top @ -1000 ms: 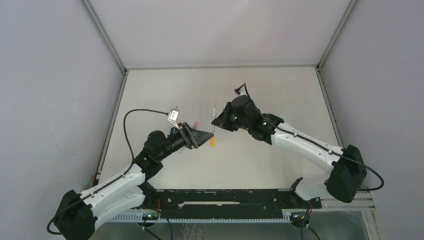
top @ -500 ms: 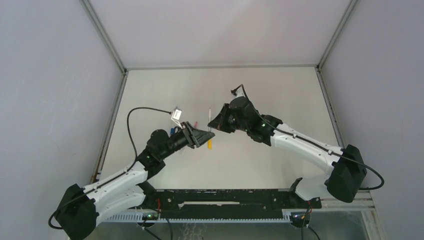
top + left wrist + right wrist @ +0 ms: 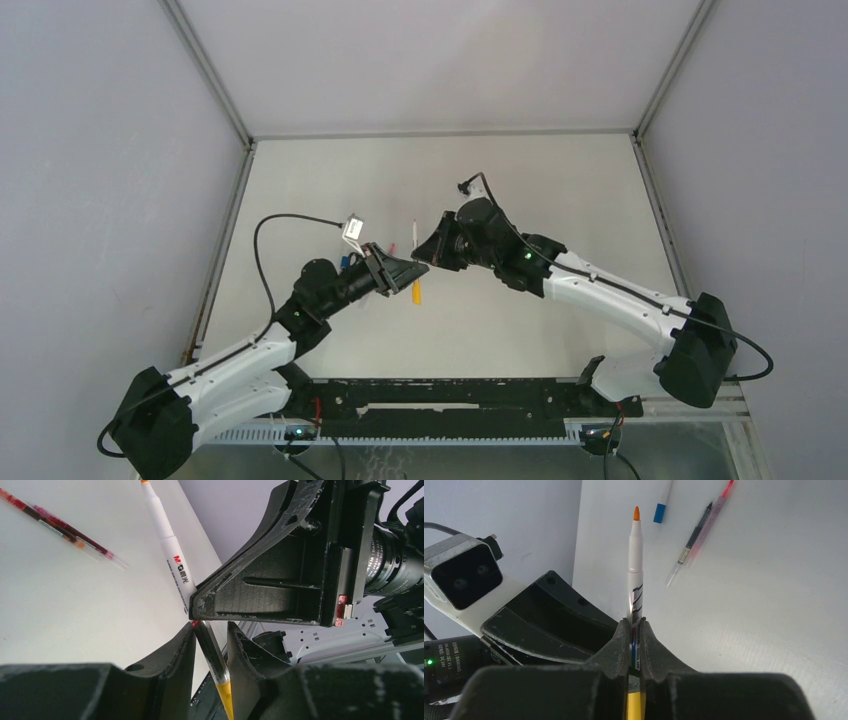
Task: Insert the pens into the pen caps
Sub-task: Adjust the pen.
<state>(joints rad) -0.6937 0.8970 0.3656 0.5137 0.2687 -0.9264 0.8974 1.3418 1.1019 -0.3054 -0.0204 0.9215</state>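
- At the far left of the table (image 3: 330, 180), just beyond the left arm's wrist, the loose pens (image 3: 65, 527) lie flat: a pinkish-red one and a dark one. A blue-ended pen (image 3: 660, 510) lies close by. None of them has shifted in the last second.
- The left gripper (image 3: 211, 632) has narrowed from wide to about a quarter open. Its jaws now straddle the lower barrel just above the yellow end. A sliver of gap shows on one side, so it is probably not pinching yet.
- The yellow-orange pen (image 3: 636, 565) appears to be held clear of the table, with its bare orange tip pointing far. It has been carried a little left, into those jaws.
- The right gripper (image 3: 635, 626) is pressed together on the pen's middle, as before.
- This looks like a handover or a two-gripper hold forming. No cap is on the tip yet, so the capping is still to come.
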